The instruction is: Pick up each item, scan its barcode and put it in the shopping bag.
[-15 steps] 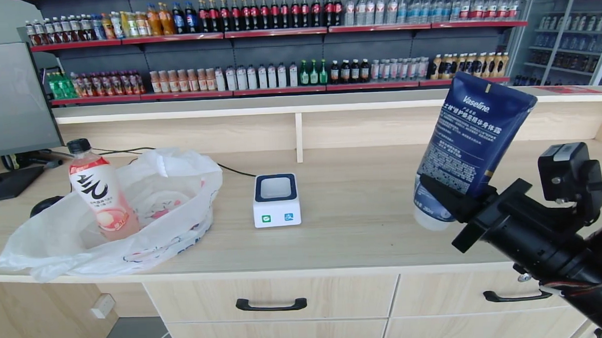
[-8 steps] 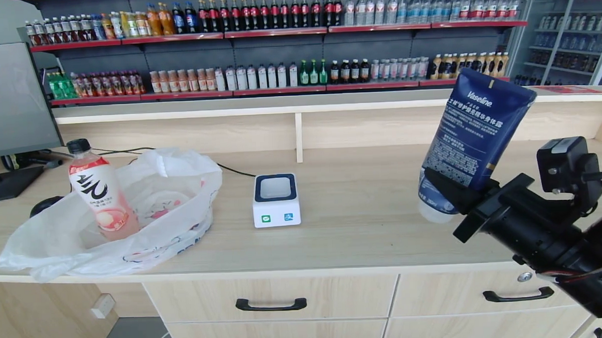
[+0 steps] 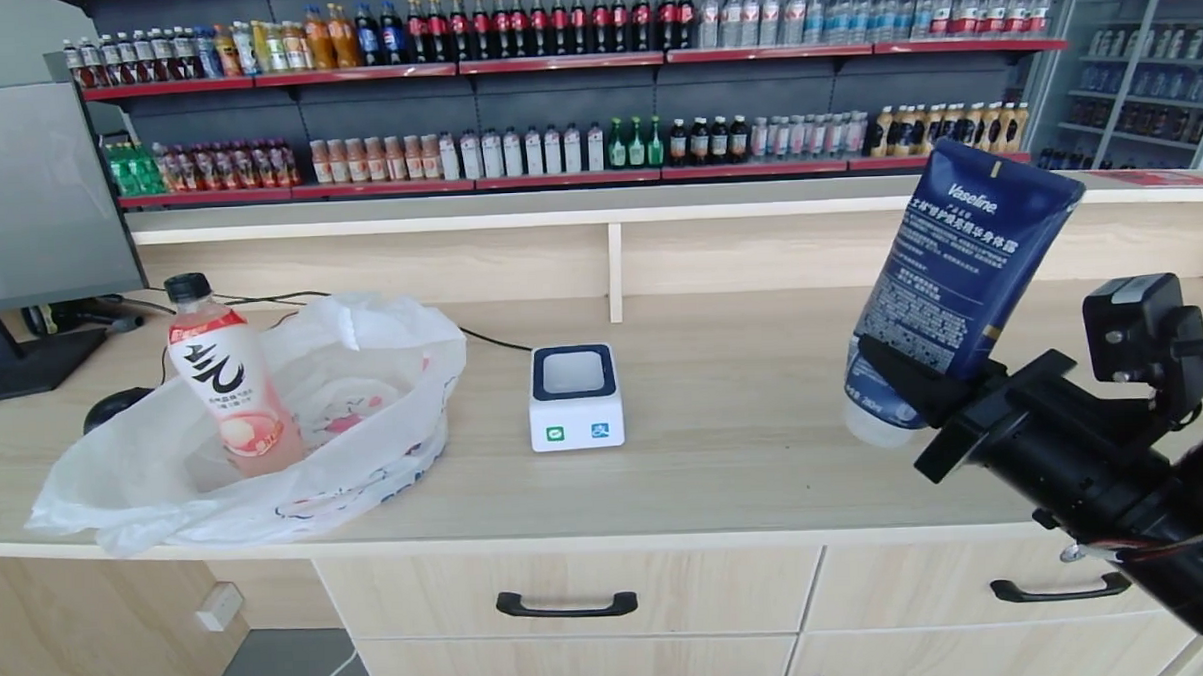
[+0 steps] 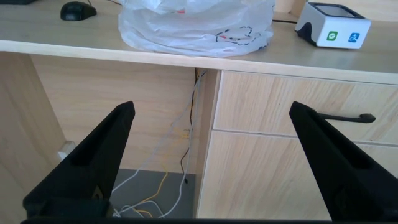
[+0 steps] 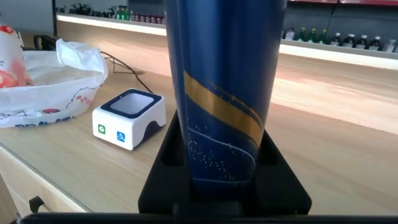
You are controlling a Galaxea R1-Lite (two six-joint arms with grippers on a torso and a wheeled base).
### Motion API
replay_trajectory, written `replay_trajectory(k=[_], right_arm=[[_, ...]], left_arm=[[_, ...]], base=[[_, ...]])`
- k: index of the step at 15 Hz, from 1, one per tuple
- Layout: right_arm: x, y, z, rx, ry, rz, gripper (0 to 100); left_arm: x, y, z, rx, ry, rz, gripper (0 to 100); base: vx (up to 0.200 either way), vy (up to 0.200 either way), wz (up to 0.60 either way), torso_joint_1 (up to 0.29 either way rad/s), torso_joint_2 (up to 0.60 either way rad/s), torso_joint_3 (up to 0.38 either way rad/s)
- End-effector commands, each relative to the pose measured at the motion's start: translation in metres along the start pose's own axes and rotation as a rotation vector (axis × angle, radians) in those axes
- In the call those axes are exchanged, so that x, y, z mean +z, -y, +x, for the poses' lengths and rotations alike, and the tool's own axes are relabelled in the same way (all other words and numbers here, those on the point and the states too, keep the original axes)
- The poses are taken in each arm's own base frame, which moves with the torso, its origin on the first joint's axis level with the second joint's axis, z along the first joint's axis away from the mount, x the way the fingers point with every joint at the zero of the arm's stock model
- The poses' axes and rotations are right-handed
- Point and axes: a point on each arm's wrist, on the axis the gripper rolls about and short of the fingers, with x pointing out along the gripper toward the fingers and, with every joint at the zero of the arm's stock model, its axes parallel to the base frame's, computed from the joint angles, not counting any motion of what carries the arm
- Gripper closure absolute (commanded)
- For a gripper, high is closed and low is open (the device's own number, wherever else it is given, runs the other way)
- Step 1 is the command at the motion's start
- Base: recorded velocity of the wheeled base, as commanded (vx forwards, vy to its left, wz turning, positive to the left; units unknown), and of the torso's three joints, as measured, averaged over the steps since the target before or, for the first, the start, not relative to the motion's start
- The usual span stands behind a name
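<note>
Tilting cap-down at frame right, blue white-capped tube (image 3: 962, 265) sits clamped between right gripper (image 3: 908, 382) jaws; left gripper (image 4: 211, 111) jaws apart.

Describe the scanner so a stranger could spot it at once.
On the wooden counter, just right of the white bag, sits the scanner. It is the only small white box there, with a dark-framed window on top and two little icons on its front.

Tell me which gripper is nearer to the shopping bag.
Left, probably. The left gripper hangs open below the counter edge, in front of the shopping bag. The right gripper, shut on the blue tube, is above the counter beyond the scanner from the bag.
</note>
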Motion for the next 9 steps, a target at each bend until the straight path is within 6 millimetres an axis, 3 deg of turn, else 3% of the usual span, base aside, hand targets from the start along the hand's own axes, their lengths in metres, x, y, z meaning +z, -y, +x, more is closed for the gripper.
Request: replay_trajectory(k=[1,9], right_arm=[[0.001,0.0,-0.004,0.002,0.002,0.003,100],[-0.002,-0.003,-0.017,0.012,-0.029,0.006,100]], left_arm=[[0.0,0.0,0.0,0.0,0.001,0.0,0],[0.0,0.0,0.0,0.002,0.001,-0.006,0]], base=[[0.0,0.2,0.0,0.017,0.01,0.002],[0.0,0.2,0.0,0.003,0.0,0.004]])
